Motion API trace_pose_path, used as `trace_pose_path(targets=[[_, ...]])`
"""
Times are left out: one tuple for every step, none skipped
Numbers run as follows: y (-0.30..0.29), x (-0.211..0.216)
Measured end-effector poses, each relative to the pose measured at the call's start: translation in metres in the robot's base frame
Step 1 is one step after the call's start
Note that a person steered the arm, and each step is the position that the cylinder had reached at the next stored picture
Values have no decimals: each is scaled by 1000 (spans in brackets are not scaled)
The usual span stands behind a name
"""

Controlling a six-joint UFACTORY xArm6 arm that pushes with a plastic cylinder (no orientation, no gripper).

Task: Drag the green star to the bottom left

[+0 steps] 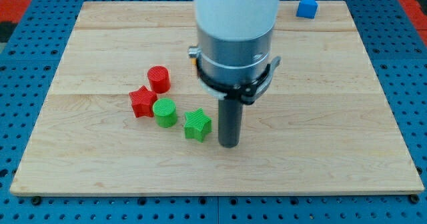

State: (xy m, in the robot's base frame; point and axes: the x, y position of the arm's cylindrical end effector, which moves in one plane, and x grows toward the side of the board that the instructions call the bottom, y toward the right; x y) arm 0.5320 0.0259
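Note:
The green star (197,125) lies on the wooden board (320,117), a little left of the view's centre and towards the bottom. My tip (229,144) rests on the board just to the star's right, with a small gap between them. A green cylinder (165,112) sits just left of the star. A red star (142,101) lies left of the green cylinder, touching it. A red cylinder (159,79) stands above them.
A blue block (307,7) sits at the board's top edge on the view's right. The arm's white and grey body (236,31) hides the board's top centre. Blue pegboard (407,64) surrounds the board.

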Motion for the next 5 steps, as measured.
trace_pose_path(targets=[[2, -34], [-24, -63], [-75, -63], [-116, -58], [-137, -49]])
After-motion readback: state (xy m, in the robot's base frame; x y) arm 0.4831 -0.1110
